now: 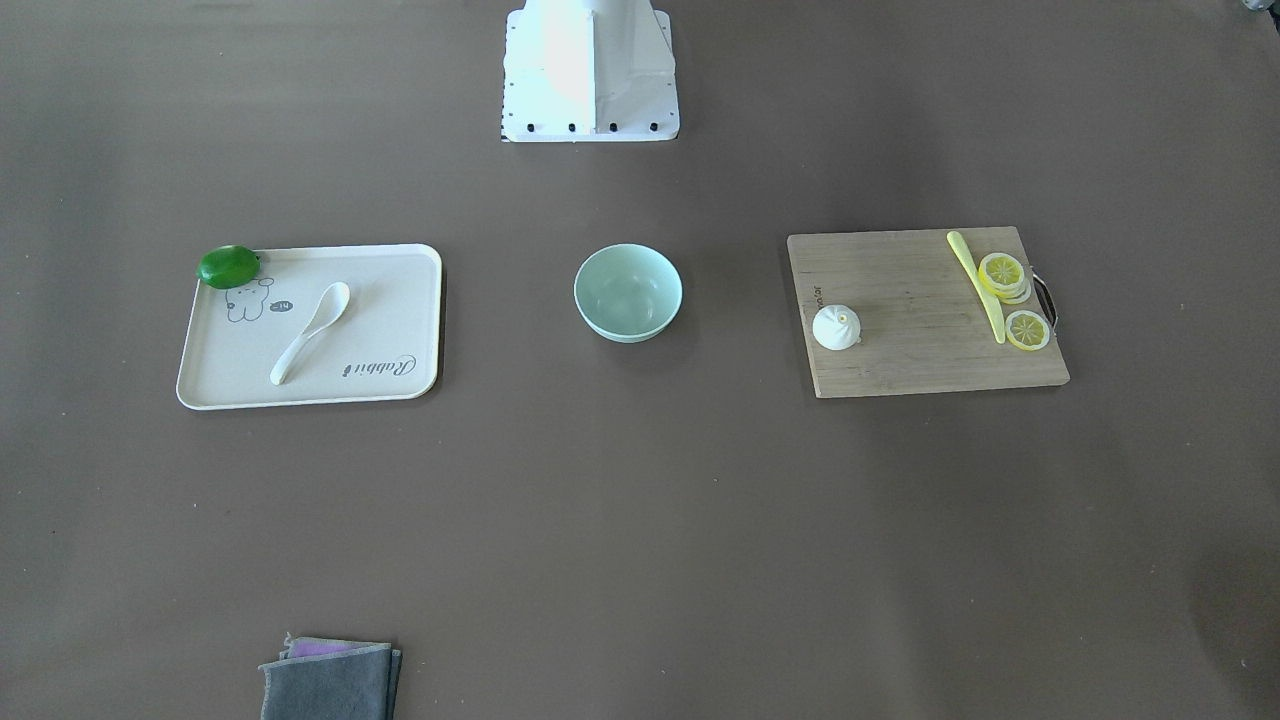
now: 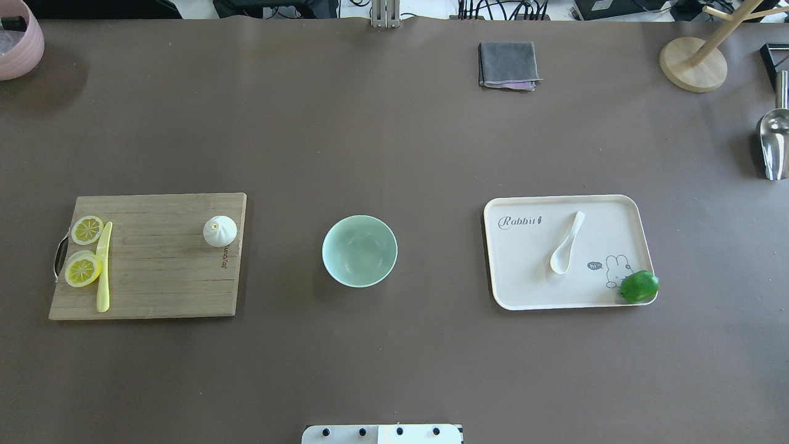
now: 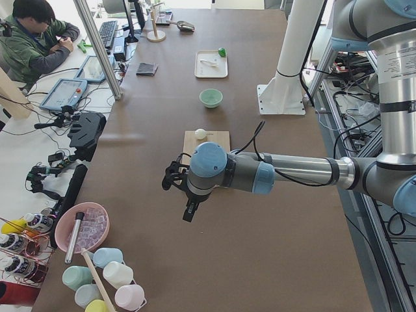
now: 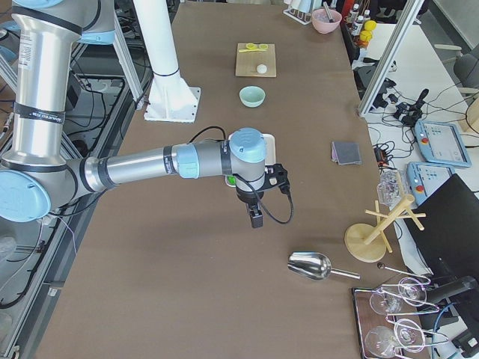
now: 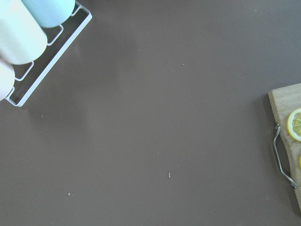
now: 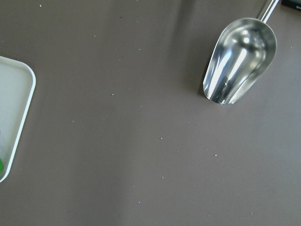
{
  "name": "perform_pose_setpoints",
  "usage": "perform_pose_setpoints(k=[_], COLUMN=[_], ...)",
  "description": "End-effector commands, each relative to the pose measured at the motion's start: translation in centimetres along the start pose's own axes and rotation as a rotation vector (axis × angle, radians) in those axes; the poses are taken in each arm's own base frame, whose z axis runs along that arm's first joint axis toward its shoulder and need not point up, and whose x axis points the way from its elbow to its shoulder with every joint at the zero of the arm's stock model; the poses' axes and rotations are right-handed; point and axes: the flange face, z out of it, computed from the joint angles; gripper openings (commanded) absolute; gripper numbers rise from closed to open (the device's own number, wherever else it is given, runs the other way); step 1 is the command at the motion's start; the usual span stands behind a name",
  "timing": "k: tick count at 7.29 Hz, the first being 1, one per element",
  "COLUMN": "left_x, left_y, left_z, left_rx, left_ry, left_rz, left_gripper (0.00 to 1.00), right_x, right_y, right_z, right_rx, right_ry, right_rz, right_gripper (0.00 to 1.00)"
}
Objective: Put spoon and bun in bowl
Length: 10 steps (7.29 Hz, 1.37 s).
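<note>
The white soup spoon [image 1: 312, 330] lies on a cream tray [image 1: 400, 300]; it also shows in the overhead view [image 2: 567, 243]. The white pleated bun [image 1: 836, 327] [image 2: 220, 231] sits on a wooden cutting board [image 1: 900, 350]. The empty mint-green bowl [image 1: 628, 292] [image 2: 359, 250] stands between them at the table's middle. My left gripper [image 3: 190, 209] hangs over bare table beyond the board's end. My right gripper [image 4: 256, 218] hangs beyond the tray's end. Both show only in the side views, so I cannot tell whether they are open or shut.
A green lime [image 2: 639, 287] sits on the tray's corner. A yellow knife [image 2: 103, 268] and lemon slices [image 2: 83, 269] lie on the board. A folded grey cloth [image 2: 507, 64], a metal scoop [image 6: 240, 61] and a cup rack [image 5: 28, 33] lie at the edges.
</note>
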Motion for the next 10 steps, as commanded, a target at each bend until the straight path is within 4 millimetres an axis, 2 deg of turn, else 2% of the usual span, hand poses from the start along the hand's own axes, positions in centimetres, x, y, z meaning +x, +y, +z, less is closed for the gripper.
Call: perform_pose_setpoints(k=[1, 3, 5, 6, 8, 9, 10], left_x=[-1.2, -0.7, 0.5, 2.2, 4.0, 4.1, 4.2], left_y=[-2.3, -3.5, -4.0, -5.9, -6.6, -6.7, -6.7], left_z=[0.7, 0.2, -0.7, -0.7, 1.3, 1.4, 1.4], left_rx=[0.035, 0.064, 0.146, 0.169, 0.140, 0.137, 0.138], left_ry=[0.012, 0.007, -0.007, 0.004, 0.030, 0.036, 0.037], left_rz=[0.036, 0.080, 0.153, 0.165, 0.158, 0.147, 0.144], left_gripper=[0.99, 0.99, 0.99, 0.99, 0.99, 0.99, 0.99], right_x=[-1.5, -1.9, -2.6, -4.4, -11.7, -15.8, -19.9], right_y=[-3.5, -3.5, -4.6, -6.1, -10.7, -12.6, -13.6], right_z=[-2.0, -2.2, -2.5, -1.8, 0.5, 2.1, 4.1], right_rx=[0.056, 0.064, 0.073, 0.061, 0.021, 0.003, 0.002], right_ry=[-0.017, -0.033, -0.034, -0.054, -0.083, -0.066, -0.031], right_rz=[-0.047, -0.062, -0.074, -0.065, 0.056, 0.123, 0.159], right_gripper=[1.00, 1.00, 1.00, 1.00, 1.00, 1.00, 1.00])
